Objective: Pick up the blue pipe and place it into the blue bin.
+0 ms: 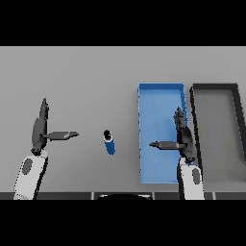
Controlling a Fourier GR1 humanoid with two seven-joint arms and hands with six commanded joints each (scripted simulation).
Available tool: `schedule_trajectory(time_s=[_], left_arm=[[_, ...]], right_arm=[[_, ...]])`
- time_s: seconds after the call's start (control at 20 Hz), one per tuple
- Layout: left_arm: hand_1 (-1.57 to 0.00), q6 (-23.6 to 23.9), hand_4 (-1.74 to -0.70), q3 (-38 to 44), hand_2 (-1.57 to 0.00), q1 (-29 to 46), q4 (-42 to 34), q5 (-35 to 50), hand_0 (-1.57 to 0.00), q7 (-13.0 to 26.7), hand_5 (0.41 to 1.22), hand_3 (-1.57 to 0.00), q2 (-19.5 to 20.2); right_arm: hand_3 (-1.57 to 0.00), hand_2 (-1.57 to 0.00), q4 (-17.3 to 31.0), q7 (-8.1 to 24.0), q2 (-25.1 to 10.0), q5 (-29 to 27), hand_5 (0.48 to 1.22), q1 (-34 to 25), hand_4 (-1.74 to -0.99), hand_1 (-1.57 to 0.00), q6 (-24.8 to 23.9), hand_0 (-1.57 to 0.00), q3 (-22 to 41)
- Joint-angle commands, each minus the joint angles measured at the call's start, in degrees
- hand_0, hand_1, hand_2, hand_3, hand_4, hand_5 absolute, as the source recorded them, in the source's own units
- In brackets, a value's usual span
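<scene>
The blue pipe point(110, 142) is a short cylinder with a dark end, lying on the grey table between my two hands. To its right sits the blue bin point(144, 115), a long rectangular tray with nothing inside it. My right hand point(183, 136) hovers over the bin's right side, fingers straight and thumb stretched left, holding nothing. My left hand point(39, 129) is at the table's left, open too, its thumb pointing toward the pipe from a short distance away.
A dark grey bin point(237, 120) stands right beside the blue bin, at the table's right edge.
</scene>
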Motion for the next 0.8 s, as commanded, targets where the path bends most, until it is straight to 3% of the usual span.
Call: schedule_trajectory(time_s=[0.0,0.25,0.3,0.35,0.4,0.55,0.75], left_arm=[[0.00,0.08,-0.97,-0.04,0.00,-0.01,-0.06,-0.05,0.00,-0.25,0.593,0.00,-0.08],[0.00,0.56,-0.97,-0.54,0.00,-0.50,0.01,-0.50,0.00,0.14,0.593,0.00,-0.68],[0.00,-5.29,-0.97,-2.08,0.00,1.50,-0.30,-1.01,0.00,-3.73,0.593,0.00,3.11],[0.00,-8.89,-0.96,-2.48,0.00,2.46,0.38,-1.27,0.00,-6.16,0.592,0.00,5.73],[0.00,-11.02,-0.96,-3.21,0.00,3.26,0.31,-1.87,0.00,-8.00,0.590,0.00,7.13],[0.00,-13.93,-0.96,-3.72,0.00,3.41,1.04,-1.93,0.00,-9.74,0.595,0.00,8.58],[0.00,-19.38,-0.98,-4.76,0.00,4.65,-1.78,0.35,0.00,-11.19,0.584,0.00,10.81]], right_arm=[[0.00,0.00,0.00,0.00,-0.07,-0.07,0.629,0.00,-1.205,0.00,-0.01,0.00,-0.07],[0.00,0.00,0.52,0.30,-0.60,-0.79,0.629,-0.43,-1.205,0.00,0.35,0.00,-0.79],[0.00,0.00,-1.64,-4.78,-4.64,3.33,0.629,1.75,-1.205,0.00,1.22,0.00,0.66],[0.00,0.00,-3.52,-7.92,-6.84,6.07,0.628,4.01,-1.201,0.00,1.86,0.00,2.04],[0.00,0.00,-4.38,-8.58,-7.67,8.09,0.627,5.27,-1.197,0.00,2.01,0.00,3.23],[0.00,0.00,-7.07,-7.45,-8.94,9.42,0.623,6.50,-1.196,0.00,2.17,0.00,3.94],[0.00,0.00,-7.24,-6.30,-8.77,9.79,0.621,6.39,-1.192,0.00,2.29,0.00,4.48]])
